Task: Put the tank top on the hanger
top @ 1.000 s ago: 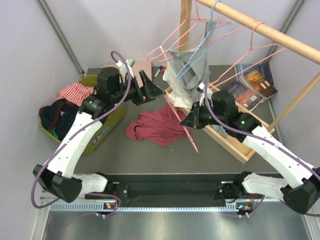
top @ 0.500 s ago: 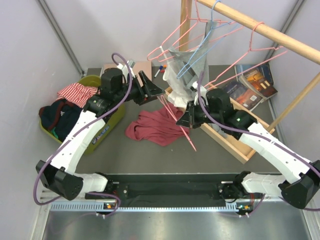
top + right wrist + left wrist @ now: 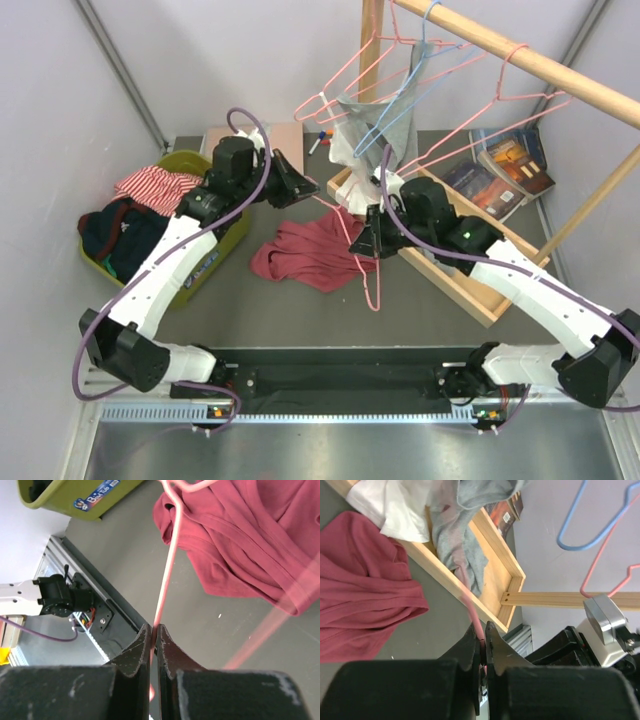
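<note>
The maroon tank top (image 3: pixel 305 255) lies crumpled on the table between the two arms, and shows as well in the left wrist view (image 3: pixel 360 595) and the right wrist view (image 3: pixel 250 545). Above it hangs the pink wire hanger (image 3: pixel 368 285), held at two places. My left gripper (image 3: pixel 306 188) is shut on its upper wire (image 3: pixel 470 605), jaws pinched tight (image 3: pixel 481 630). My right gripper (image 3: pixel 362 240) is shut on another stretch of the wire (image 3: pixel 167 575), fingertips closed round it (image 3: pixel 154 629). The hanger's free end points down toward the near table edge.
A green bin (image 3: pixel 215 250) with dark clothes and a striped cloth (image 3: pixel 150 183) stands at the left. A wooden tray (image 3: pixel 470 285) holds white and grey cloth. Books (image 3: pixel 510 160) lie at the back right. The wooden rail (image 3: pixel 520 55) carries pink hangers, a blue hanger (image 3: pixel 400 100) and a grey garment (image 3: pixel 375 125).
My left gripper has closed on the hanger's wire. The right gripper has carried the hanger left, and its lower end has swung down toward the near edge.
</note>
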`<move>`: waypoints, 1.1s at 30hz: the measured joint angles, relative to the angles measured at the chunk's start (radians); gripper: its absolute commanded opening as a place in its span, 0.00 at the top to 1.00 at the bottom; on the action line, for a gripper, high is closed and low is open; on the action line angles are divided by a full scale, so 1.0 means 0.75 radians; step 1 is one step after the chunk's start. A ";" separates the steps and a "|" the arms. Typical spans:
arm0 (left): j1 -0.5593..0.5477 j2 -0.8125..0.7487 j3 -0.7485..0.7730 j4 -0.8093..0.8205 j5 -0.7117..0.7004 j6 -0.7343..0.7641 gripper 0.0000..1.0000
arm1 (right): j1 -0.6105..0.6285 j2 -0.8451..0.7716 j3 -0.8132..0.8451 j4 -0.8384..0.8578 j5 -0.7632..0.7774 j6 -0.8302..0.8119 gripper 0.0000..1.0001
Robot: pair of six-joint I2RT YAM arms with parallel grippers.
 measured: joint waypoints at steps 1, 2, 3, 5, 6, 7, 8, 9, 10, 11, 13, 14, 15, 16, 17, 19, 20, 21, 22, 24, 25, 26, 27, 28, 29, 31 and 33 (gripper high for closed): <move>0.000 0.004 0.000 -0.008 -0.014 0.004 1.00 | 0.003 0.005 0.006 -0.008 0.012 0.000 0.97; -0.001 0.006 0.002 -0.018 -0.023 0.006 1.00 | 0.006 0.010 0.012 -0.017 0.025 -0.001 0.93; -0.002 0.008 0.005 -0.027 -0.029 0.007 1.00 | 0.009 0.013 0.015 -0.023 0.036 -0.001 0.84; -0.007 0.017 0.025 -0.061 -0.048 0.016 1.00 | 0.020 0.022 0.027 -0.038 0.065 -0.003 0.73; -0.007 0.020 0.034 -0.070 -0.058 0.024 1.00 | 0.026 0.023 0.034 -0.040 0.074 -0.002 0.64; -0.009 0.028 0.047 -0.090 -0.066 0.038 1.00 | 0.034 0.024 0.048 -0.045 0.092 -0.004 0.58; -0.010 0.036 0.060 -0.111 -0.070 0.046 1.00 | 0.043 0.025 0.065 -0.049 0.109 -0.010 0.53; -0.013 0.046 0.078 -0.135 -0.078 0.053 1.00 | 0.052 0.025 0.080 -0.048 0.128 -0.009 0.43; -0.017 0.058 0.100 -0.161 -0.096 0.066 1.00 | 0.063 0.025 0.098 -0.047 0.149 -0.010 0.38; -0.020 0.072 0.121 -0.186 -0.109 0.079 1.00 | 0.075 0.027 0.114 -0.048 0.170 -0.006 0.36; -0.029 0.094 0.156 -0.232 -0.143 0.098 1.00 | 0.117 0.044 0.167 -0.058 0.231 -0.011 0.30; -0.035 0.103 0.172 -0.258 -0.163 0.108 1.00 | 0.134 0.055 0.187 -0.063 0.251 -0.010 0.28; -0.038 0.109 0.184 -0.277 -0.174 0.113 1.00 | 0.158 0.074 0.217 -0.077 0.283 -0.012 0.26; -0.044 0.116 0.197 -0.302 -0.195 0.120 1.00 | 0.180 0.095 0.244 -0.088 0.317 -0.012 0.25; -0.049 0.121 0.204 -0.320 -0.210 0.128 1.00 | 0.201 0.123 0.276 -0.105 0.354 -0.012 0.25; -0.056 0.127 0.217 -0.356 -0.241 0.131 1.00 | 0.244 0.188 0.339 -0.146 0.433 -0.011 0.24; -0.059 0.128 0.217 -0.372 -0.258 0.131 1.00 | 0.263 0.221 0.366 -0.169 0.473 -0.011 0.24; -0.060 0.128 0.217 -0.386 -0.268 0.130 1.00 | 0.282 0.254 0.393 -0.196 0.512 -0.009 0.24; -0.061 0.128 0.217 -0.394 -0.277 0.128 1.00 | 0.298 0.285 0.415 -0.218 0.554 -0.008 0.25; -0.062 0.129 0.217 -0.414 -0.298 0.124 1.00 | 0.325 0.345 0.454 -0.261 0.622 -0.005 0.26; -0.063 0.129 0.217 -0.423 -0.305 0.120 1.00 | 0.335 0.375 0.472 -0.280 0.653 -0.001 0.27; -0.064 0.129 0.217 -0.428 -0.309 0.119 1.00 | 0.342 0.403 0.489 -0.297 0.682 0.001 0.28; -0.064 0.129 0.217 -0.434 -0.313 0.115 1.00 | 0.348 0.430 0.507 -0.312 0.710 0.002 0.29; -0.064 0.129 0.217 -0.437 -0.316 0.111 1.00 | 0.352 0.451 0.520 -0.320 0.730 0.003 0.30; -0.064 0.129 0.217 -0.438 -0.317 0.106 1.00 | 0.356 0.479 0.539 -0.338 0.759 0.003 0.31; -0.065 0.129 0.217 -0.441 -0.317 0.095 1.00 | 0.360 0.535 0.579 -0.364 0.811 0.001 0.35; -0.066 0.129 0.217 -0.445 -0.318 0.080 1.00 | 0.360 0.585 0.610 -0.373 0.857 -0.006 0.39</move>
